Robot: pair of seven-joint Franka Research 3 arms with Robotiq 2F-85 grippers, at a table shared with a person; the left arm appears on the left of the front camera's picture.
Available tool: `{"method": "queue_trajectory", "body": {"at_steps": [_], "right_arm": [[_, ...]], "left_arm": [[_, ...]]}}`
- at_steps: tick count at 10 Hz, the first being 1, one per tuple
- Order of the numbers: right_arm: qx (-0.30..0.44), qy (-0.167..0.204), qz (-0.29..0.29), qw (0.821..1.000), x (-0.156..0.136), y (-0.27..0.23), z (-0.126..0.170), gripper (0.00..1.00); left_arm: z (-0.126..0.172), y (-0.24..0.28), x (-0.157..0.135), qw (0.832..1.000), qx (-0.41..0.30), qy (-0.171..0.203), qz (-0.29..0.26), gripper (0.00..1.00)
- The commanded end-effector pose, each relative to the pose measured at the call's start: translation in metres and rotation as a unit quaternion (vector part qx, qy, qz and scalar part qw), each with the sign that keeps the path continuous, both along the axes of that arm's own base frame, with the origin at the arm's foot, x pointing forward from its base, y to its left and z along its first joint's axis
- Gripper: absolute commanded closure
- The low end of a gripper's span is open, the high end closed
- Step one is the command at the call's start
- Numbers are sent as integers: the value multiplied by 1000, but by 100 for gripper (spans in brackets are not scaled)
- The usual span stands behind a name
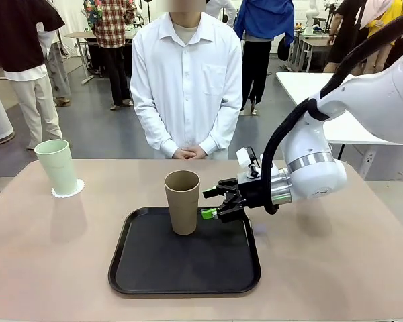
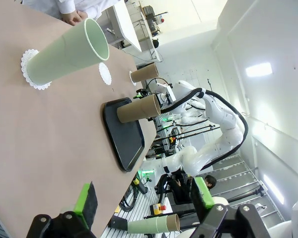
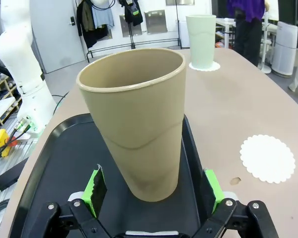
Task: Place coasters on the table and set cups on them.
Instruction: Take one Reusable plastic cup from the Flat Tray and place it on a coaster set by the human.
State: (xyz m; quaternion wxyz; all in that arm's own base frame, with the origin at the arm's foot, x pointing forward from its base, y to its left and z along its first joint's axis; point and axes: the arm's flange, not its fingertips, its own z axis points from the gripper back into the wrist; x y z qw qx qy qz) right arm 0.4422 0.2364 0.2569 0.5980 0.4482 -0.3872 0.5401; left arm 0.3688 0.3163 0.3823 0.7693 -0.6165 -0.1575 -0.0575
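On the black tray [image 1: 148, 268], the right pincer [image 1: 213, 203] gapes just short of a tan cup [image 1: 182, 201], no contact yet

Mint green cup [image 1: 58, 166]; tan cup [image 1: 183, 201]; black tray [image 1: 141, 268]; white lacy coaster [image 3: 267, 158].

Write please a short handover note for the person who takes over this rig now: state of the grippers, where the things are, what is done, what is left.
Right gripper: open, jaws just short of the tan cup standing on the black tray, not yet closed.
Left gripper: open, empty, above the table.
Done: mint cup stands on a coaster.
Free coaster lies bare on the table beside the tray.
Left: grip the tan cup and set it on a free coaster.
Person's hands are clasped at the far edge.
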Motion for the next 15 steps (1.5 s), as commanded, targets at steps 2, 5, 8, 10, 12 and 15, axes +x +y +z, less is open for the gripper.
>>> {"method": "queue_trajectory", "body": {"at_steps": [2,5,8,10,12,15], "right_arm": [[22,7,6,1000,3,16,-11,0],[37,-8,23,999,3,27,-10,0],[47,-5,42,998,4,39,-13,0],[54,3,55,997,7,50,-18,0],[59,4,64,996,8,61,-20,0],[60,-2,79,995,9,78,-22,0]], "left_arm": [[3,0,-2,1000,1,1,2,0],[3,0,-2,1000,1,1,2,0],[3,0,-2,1000,1,1,2,0],[3,0,-2,1000,1,1,2,0],[3,0,-2,1000,1,1,2,0],[3,0,-2,1000,1,1,2,0]]}}
